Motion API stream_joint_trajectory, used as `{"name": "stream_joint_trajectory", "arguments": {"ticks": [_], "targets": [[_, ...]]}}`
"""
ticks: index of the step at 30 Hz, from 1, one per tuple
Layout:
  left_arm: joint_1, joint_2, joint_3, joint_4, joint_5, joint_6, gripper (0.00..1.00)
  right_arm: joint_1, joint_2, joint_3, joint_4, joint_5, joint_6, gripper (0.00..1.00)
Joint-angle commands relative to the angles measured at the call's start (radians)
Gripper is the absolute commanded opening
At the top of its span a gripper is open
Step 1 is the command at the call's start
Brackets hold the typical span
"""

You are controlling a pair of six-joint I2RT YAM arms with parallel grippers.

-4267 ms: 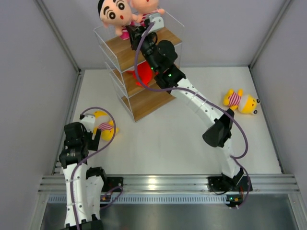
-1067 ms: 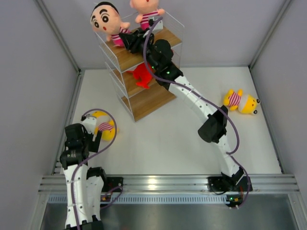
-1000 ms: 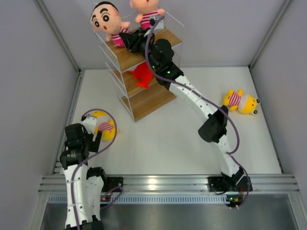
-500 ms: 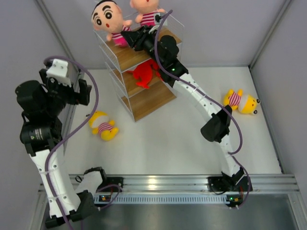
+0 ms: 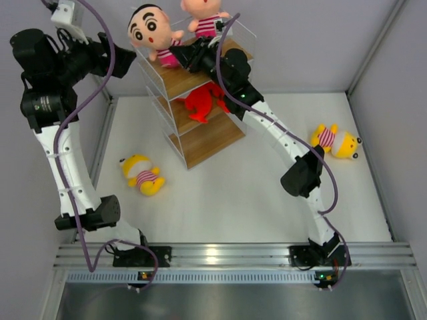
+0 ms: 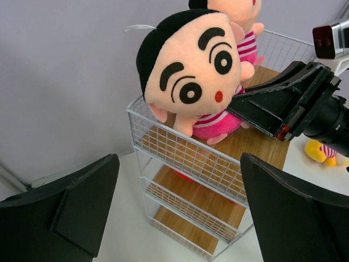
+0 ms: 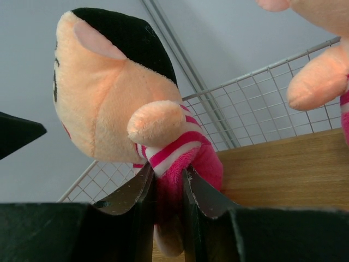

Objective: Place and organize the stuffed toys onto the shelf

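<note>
The shelf stands at the back of the table. My right gripper is shut on the pink body of a black-haired boy doll at the left end of the top board; the wrist view shows the doll pinched between the fingers. The second boy doll sits beside it. A red plush toy lies on the middle tier. My left gripper is open and empty, held high to the left of the shelf, facing the doll.
One yellow figure lies on the table left of the shelf's foot. Another lies at the right near the wall. The right arm stretches diagonally across the table's middle. Walls close in on both sides.
My left arm has lifted from beside the left yellow figure up to the top-left, level with the shelf top; the figure stays on the table. My right gripper still holds the doll.
</note>
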Motion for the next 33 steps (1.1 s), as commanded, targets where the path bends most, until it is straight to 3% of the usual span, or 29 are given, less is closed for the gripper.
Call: {"name": "stream_joint_trajectory", "arguments": {"ticks": [1, 4, 13, 16, 18, 19, 21, 22, 24, 25, 30, 33], "targets": [[-0.071, 0.022, 0.042, 0.076, 0.020, 0.001, 0.99, -0.013, -0.062, 0.008, 0.062, -0.033, -0.004, 0.00], [-0.143, 0.048, 0.040, 0.120, 0.022, 0.025, 0.99, -0.017, -0.053, 0.009, 0.064, -0.043, -0.009, 0.00], [-0.203, 0.145, 0.072, 0.205, -0.076, 0.041, 0.99, -0.039, -0.036, 0.012, 0.081, -0.105, 0.000, 0.00], [-0.218, 0.166, 0.071, 0.206, -0.075, 0.044, 0.92, -0.042, -0.031, 0.012, 0.087, -0.119, 0.002, 0.00], [-0.220, 0.175, 0.071, 0.206, -0.072, 0.044, 0.82, -0.044, -0.031, 0.012, 0.092, -0.123, 0.006, 0.00], [-0.220, 0.177, 0.071, 0.206, -0.072, 0.045, 0.69, -0.047, -0.033, 0.012, 0.093, -0.125, 0.006, 0.00], [-0.223, 0.175, 0.072, 0.206, -0.088, 0.061, 0.53, -0.048, -0.033, 0.012, 0.096, -0.129, 0.013, 0.00], [-0.255, 0.174, 0.072, 0.206, -0.093, 0.064, 0.33, -0.051, -0.030, 0.012, 0.098, -0.132, 0.016, 0.00], [-0.260, 0.168, 0.072, 0.214, -0.107, 0.064, 0.19, -0.053, -0.031, 0.012, 0.099, -0.138, 0.020, 0.00], [-0.263, 0.168, 0.072, 0.217, -0.116, 0.064, 0.07, -0.053, -0.031, 0.012, 0.099, -0.142, 0.019, 0.00], [-0.267, 0.156, 0.071, 0.228, -0.132, 0.058, 0.00, -0.053, -0.041, 0.006, 0.087, -0.154, 0.025, 0.00], [-0.271, 0.134, 0.066, 0.229, -0.171, 0.042, 0.00, -0.053, -0.068, -0.020, 0.096, -0.154, 0.026, 0.28]]}}
